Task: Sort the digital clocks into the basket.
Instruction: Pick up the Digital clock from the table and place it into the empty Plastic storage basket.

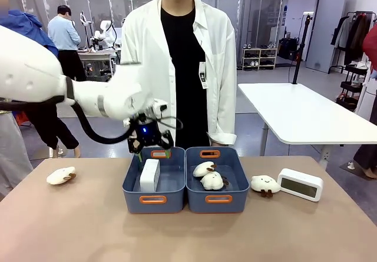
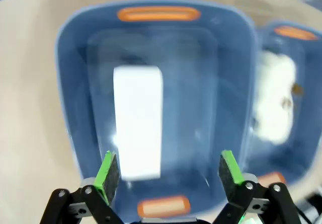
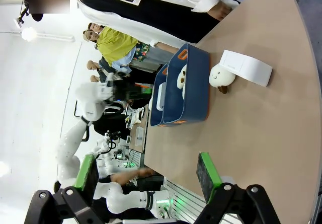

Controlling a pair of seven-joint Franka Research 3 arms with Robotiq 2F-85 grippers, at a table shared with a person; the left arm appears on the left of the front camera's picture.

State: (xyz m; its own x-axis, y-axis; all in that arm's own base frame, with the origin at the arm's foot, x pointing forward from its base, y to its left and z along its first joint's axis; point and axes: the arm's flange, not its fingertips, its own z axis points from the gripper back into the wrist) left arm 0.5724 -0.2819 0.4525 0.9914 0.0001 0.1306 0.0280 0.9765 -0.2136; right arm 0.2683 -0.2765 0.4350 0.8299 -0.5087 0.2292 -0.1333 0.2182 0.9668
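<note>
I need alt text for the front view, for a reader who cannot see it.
The left gripper hangs over the far end of the left basket, which holds one digital clock. A second clock lies on the table right of the other basket, which holds two plush toys. A person stands behind.

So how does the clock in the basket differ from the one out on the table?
The clock in the basket stands on edge inside the left basket. The clock on the table sits outside, right of the other basket, beside a plush toy. The clock on the table shows its grey screen, while the clock in the basket shows only plain white. Both are white rounded rectangles.
</note>
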